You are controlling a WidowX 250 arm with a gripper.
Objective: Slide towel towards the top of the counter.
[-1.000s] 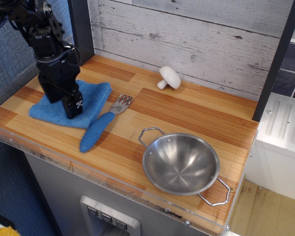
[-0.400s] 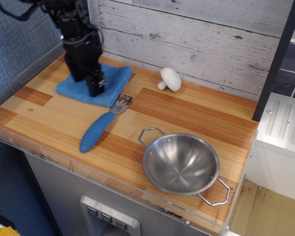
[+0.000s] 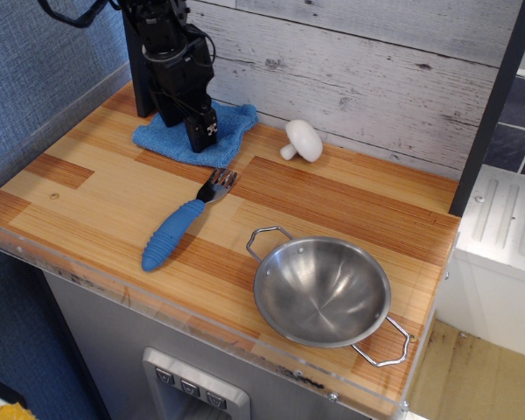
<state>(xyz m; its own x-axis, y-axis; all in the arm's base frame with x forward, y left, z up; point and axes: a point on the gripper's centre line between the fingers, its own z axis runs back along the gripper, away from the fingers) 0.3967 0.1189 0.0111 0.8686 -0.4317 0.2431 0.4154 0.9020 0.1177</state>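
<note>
Right now the black robot gripper (image 3: 203,131) presses down on the bright blue terry towel (image 3: 195,136), directly beneath it, near the counter's (image 3: 332,210) back edge by the whitewashed plank wall (image 3: 350,70); I cannot tell whether the jaws are parted.

A blue-handled fork (image 3: 182,222) is laid near a steel bowl (image 3: 323,291) (two wire handles); a white mushroom (image 3: 301,138) is set by the plank wall (image 3: 350,70).

Fuzzy bright blue folded towel (image 3: 192,136) slid from near front-left edge of orange-brown wood worktop (image 3: 332,206) up to plank wall. Black claw (image 3: 201,136) moved back with it, pressing down on towel.
</note>
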